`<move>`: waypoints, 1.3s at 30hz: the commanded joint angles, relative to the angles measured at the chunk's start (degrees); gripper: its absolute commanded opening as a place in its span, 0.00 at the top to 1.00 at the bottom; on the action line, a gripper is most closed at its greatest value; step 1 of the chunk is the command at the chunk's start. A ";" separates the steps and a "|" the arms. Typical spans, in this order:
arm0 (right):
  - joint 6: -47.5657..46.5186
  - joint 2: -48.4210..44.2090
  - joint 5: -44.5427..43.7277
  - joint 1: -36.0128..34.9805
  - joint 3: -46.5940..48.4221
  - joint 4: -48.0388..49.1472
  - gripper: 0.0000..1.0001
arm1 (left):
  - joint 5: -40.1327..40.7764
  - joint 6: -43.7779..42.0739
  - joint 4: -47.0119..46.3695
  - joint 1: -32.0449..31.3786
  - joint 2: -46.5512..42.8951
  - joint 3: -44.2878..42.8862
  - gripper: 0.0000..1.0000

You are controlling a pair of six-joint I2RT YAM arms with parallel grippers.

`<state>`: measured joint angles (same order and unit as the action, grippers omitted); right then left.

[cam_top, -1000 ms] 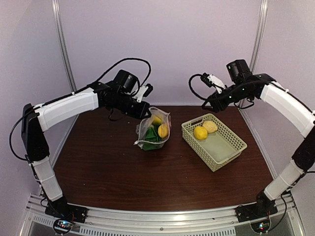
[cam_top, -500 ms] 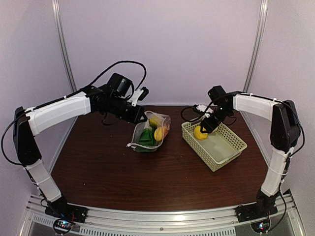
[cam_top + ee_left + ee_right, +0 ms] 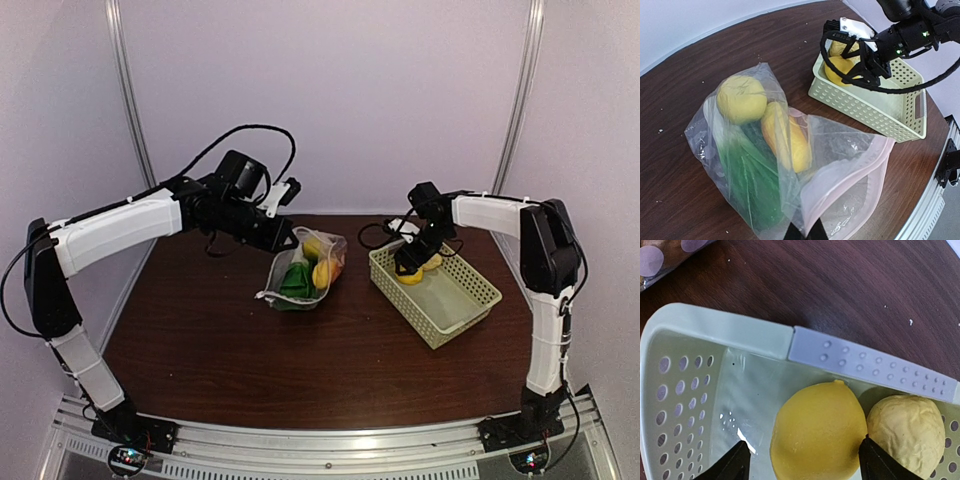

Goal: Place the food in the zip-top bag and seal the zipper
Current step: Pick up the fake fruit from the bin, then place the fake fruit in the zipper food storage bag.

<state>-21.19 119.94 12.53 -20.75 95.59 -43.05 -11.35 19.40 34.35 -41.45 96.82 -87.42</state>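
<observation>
text/labels/numbers: none legible in any of the three views | bag (image 3: 840,170): clear plastic, no print that reads as lettering | basket (image 3: 715,327): pale strip on the rim carries rows of raised dots only, no characters | brand marks: none readable

One clear bag (image 3: 840,165), left, holds two yellow pieces (image 3: 741,98) (image 3: 785,135) and one green vegetable (image 3: 752,185); one basket (image 3: 865,107), right, holds one lemon (image 3: 817,432) and one potato (image 3: 912,432).
</observation>
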 commanded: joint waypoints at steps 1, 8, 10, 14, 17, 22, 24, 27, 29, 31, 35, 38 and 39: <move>1.18 1.54 -0.36 0.01 0.72 -1.55 0.25 | -0.83 0.55 -2.82 -0.03 -1.99 0.23 1.00; 1.59 1.04 -4.85 -0.20 -3.54 1.43 0.39 | -1.00 0.64 -2.88 -0.03 -1.73 0.05 1.00; 1.64 0.39 -5.78 -0.17 -4.43 1.71 0.47 | -1.21 0.72 -2.88 -0.03 -1.80 0.18 1.00; 1.90 -2.86 -6.36 -0.25 -6.65 2.18 0.60 | -0.95 0.94 -3.37 -0.03 -2.03 0.98 1.00; 2.42 -7.45 -5.17 -0.25 -7.23 0.77 0.63 | -1.04 1.07 -3.47 -0.03 -2.06 0.78 1.00; 2.44 -18.40 1.32 -0.27 -8.51 -0.82 0.65 | -1.74 1.77 -4.07 0.01 -2.28 0.61 1.00; 0.98 -23.27 7.81 -0.25 -9.91 -0.21 0.66 | -2.03 2.18 -5.05 -0.03 -2.42 1.01 1.00; -0.16 -28.48 19.15 -0.70 -9.31 -2.09 0.65 | -3.03 3.23 -7.31 -0.03 -2.10 1.71 1.00; -0.22 -29.70 26.09 -1.64 -7.16 -4.29 0.64 | -4.36 4.12 -8.49 -0.03 -1.62 1.57 1.00; -0.54 -30.21 31.07 -4.15 -4.32 -6.45 0.64 | -5.80 5.21 -9.60 -0.02 -1.09 1.05 1.00; -2.93 -30.83 37.69 -10.15 0.69 -9.82 0.63 | -7.35 7.97 -10.39 -0.20 -0.54 -1.57 1.00; -2.10 -31.50 41.46 -13.82 1.29 -6.97 0.61 | -8.36 9.18 -10.64 -0.21 -0.65 -3.34 1.00; -1.50 -31.41 41.24 -14.75 1.52 -5.94 0.60 | -8.93 9.67 -10.88 -0.16 -0.62 -3.66 1.00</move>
<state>-22.76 88.92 45.91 -32.12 95.35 -49.36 -17.02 26.13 28.62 -41.45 96.38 -87.48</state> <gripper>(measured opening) 0.463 0.010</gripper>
